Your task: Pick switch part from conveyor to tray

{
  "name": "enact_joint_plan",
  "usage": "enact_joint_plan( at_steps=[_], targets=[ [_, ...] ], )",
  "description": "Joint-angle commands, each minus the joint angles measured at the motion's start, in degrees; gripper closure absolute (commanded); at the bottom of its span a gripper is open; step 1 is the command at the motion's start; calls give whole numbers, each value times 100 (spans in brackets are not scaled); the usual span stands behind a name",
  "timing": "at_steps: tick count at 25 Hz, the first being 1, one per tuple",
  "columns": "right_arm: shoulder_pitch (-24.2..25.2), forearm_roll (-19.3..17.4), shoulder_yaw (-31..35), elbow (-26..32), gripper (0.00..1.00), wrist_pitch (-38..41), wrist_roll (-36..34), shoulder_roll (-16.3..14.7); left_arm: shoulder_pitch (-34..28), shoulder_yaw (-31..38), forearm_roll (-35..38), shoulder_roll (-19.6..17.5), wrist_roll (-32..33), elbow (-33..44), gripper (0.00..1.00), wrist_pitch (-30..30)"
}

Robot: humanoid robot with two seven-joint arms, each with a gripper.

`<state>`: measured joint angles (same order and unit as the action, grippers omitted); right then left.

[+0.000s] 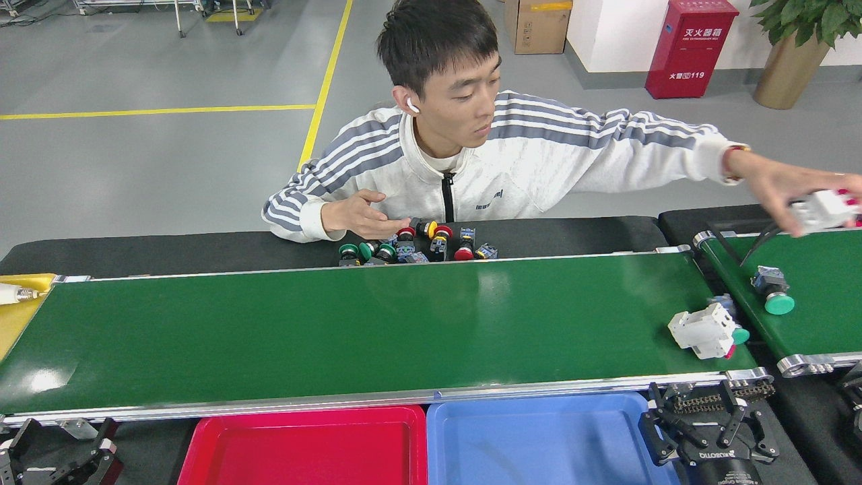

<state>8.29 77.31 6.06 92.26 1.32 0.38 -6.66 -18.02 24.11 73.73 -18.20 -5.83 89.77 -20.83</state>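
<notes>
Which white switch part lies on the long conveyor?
The white breaker at the conveyor's right end; the other white one is held in the person's hand.

Place: a factory or industrial training floor.
Floor: grey painted concrete with yellow lane lines (323,87) at the far left.
Equipment: a long green conveyor (363,330) with aluminium rails, a second belt (808,283) at the right.
Safety gear: a red fire-extinguisher cabinet (693,47) by the far wall.
Sorting: a red tray (303,448) and a blue tray (539,441) near.
</notes>
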Motion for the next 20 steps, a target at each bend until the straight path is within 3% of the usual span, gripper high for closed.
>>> enact_joint_plan(
  at_steps=[1, 5, 13, 17, 19, 20],
  targets=[
    [-232, -120, 70, -68, 0, 0, 217, -98, 53, 24, -25, -60, -33, 14, 0, -35],
    [-803, -129, 35, -613, 0, 52, 243, -169, 9, 24, 10, -34, -33, 41, 0, -52],
    [-1225, -129, -9, -1079, 0, 61, 410, -160, 89, 24, 27, -69, -24, -21, 0, -61],
    [-1612, -129, -413, -1439, 0, 9, 428, -116, 291, -29, 1, -131, -24, -214, 0, -43],
    [-1779, -85, -615, -1562, 11, 0, 445, -98, 264, -29, -8, -104, -24, -188, 0, -35],
    [-1831, -67, -764, -1623, 32, -9, 445, -116, 238, -29, 18, -78, -24, -179, 0, -43]
  ],
)
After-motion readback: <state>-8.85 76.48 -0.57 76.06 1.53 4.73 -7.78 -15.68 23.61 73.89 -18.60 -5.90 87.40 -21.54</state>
